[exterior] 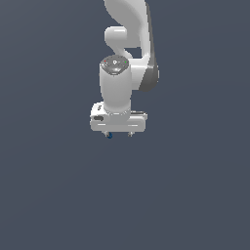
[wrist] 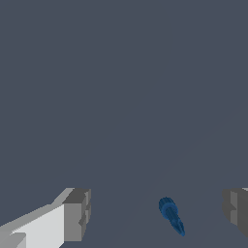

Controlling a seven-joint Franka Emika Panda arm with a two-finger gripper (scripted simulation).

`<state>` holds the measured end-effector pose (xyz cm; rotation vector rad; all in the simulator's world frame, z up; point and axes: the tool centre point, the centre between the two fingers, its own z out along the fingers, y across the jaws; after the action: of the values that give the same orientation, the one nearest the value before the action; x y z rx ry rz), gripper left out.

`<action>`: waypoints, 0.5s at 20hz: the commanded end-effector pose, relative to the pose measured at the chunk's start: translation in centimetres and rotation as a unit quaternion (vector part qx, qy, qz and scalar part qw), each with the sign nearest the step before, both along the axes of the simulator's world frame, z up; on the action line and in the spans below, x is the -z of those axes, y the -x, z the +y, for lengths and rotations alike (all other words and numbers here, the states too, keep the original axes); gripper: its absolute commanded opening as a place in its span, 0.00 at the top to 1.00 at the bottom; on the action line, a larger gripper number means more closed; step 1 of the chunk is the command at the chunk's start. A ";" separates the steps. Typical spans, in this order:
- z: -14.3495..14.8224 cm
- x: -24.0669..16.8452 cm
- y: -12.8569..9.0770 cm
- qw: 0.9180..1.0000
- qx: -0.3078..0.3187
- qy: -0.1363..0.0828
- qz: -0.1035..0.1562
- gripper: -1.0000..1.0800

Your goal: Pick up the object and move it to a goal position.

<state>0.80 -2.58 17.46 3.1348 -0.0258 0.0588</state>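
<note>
Peeking out beneath the gripper (exterior: 118,134) in the exterior view, the object (exterior: 109,135) is mostly hidden. From the wrist view, the fingers (wrist: 76,215) stand spread wide — the small blue object (wrist: 171,215) lies between them, touching neither.

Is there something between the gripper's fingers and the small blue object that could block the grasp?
Nothing visible does. In the wrist view the blue object lies in the open gap between the two fingers, nearer one than the other, with only bare grey surface around it.
</note>
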 end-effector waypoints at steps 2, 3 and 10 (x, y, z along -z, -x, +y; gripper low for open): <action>-0.6 0.9 0.9 1.000 0.020 -0.001 0.002 0.04; -0.9 1.3 1.2 1.000 0.028 -0.002 0.003 0.04; -3.1 4.4 4.8 0.994 0.106 -0.006 0.009 0.04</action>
<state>-3.03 -5.16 13.80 3.1279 -0.2978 0.0336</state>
